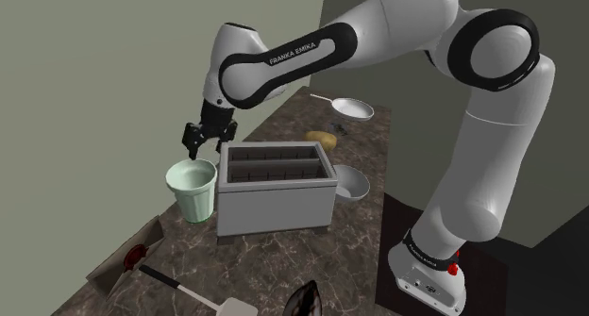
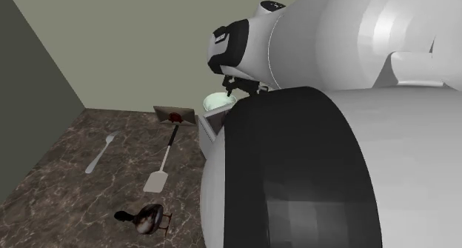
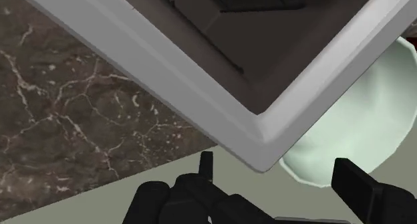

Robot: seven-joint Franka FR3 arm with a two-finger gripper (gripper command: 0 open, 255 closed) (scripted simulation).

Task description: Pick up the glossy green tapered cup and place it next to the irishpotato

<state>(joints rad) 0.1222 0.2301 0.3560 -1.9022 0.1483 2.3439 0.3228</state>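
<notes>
While the tool (image 1: 207, 151) hangs open and empty above the cup (image 1: 193, 193), just beside the toaster (image 1: 274, 199), a jaw could hit the toaster's corner and tip the cup.

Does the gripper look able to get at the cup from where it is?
Probably yes. The gripper hangs open just above the cup, with nothing between them. The white box stands tight beside the cup, so the finger nearest it has little room.

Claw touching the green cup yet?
Cannot tell. In the shoulder view the open claw hangs at the rim of the pale green cup, one fingertip overlapping it; neither gap nor contact shows plainly.
</notes>
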